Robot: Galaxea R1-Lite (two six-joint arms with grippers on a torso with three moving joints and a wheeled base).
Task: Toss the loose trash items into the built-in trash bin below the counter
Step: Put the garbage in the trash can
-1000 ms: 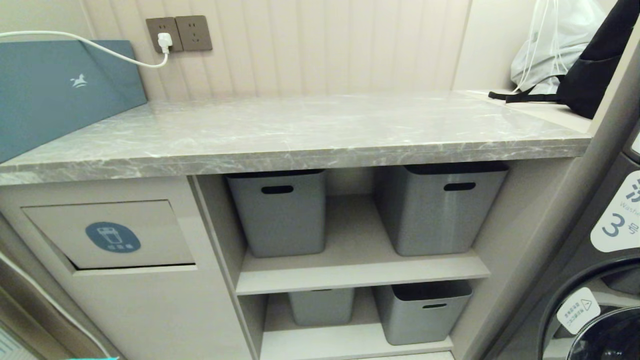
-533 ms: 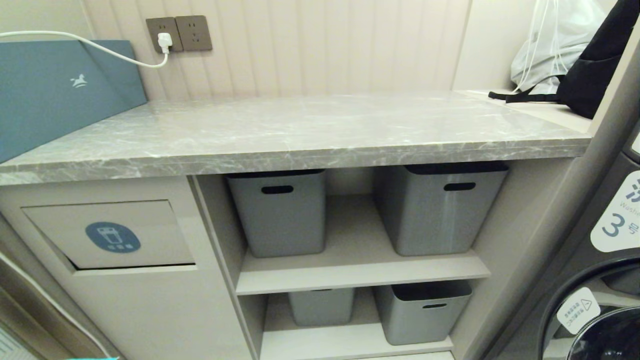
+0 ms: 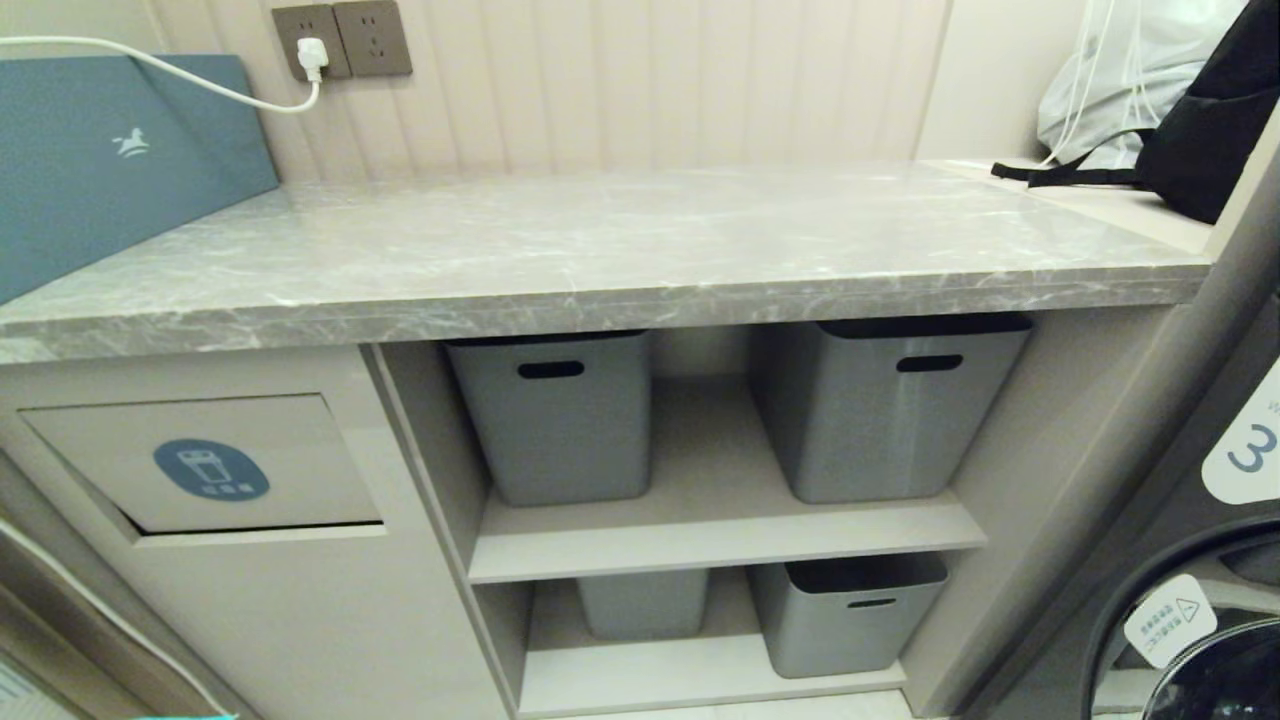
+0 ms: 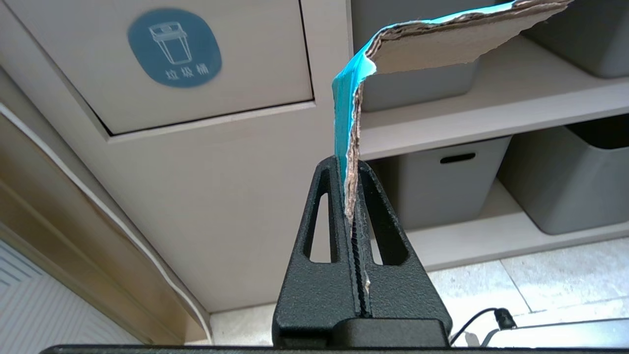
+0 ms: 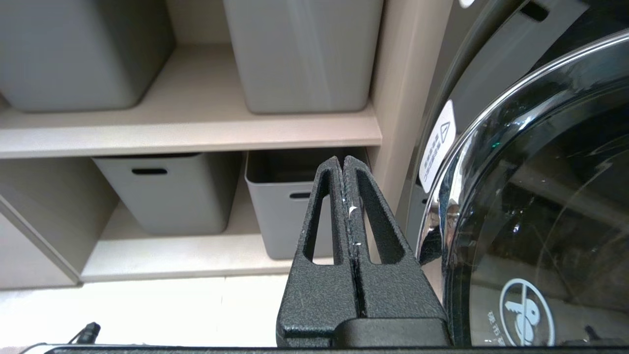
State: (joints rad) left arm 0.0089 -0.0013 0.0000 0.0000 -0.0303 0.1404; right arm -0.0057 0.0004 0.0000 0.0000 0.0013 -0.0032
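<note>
My left gripper (image 4: 348, 162) is shut on a torn scrap of brown cardboard (image 4: 432, 46) with a teal face, one of the loose trash items. The scrap stands up from the fingertips and folds over to one side. It hangs low in front of the cabinet, beside the built-in trash bin's beige flap (image 4: 172, 54) with its blue oval sticker. In the head view the flap (image 3: 210, 465) sits shut under the grey marble counter (image 3: 600, 250), at the left. My right gripper (image 5: 342, 160) is shut and empty, low by the shelves. Neither arm shows in the head view.
Grey tubs (image 3: 555, 415) (image 3: 880, 410) stand on the open shelves right of the flap, with more (image 3: 850, 615) below. A washing machine (image 3: 1200, 560) flanks the right. A teal box (image 3: 110, 160) and a black bag (image 3: 1200, 150) sit at the counter's ends.
The whole head view has shifted slightly: counter and wall sockets sit higher and further left, so the camera has moved. Nothing in the scene itself has moved.
</note>
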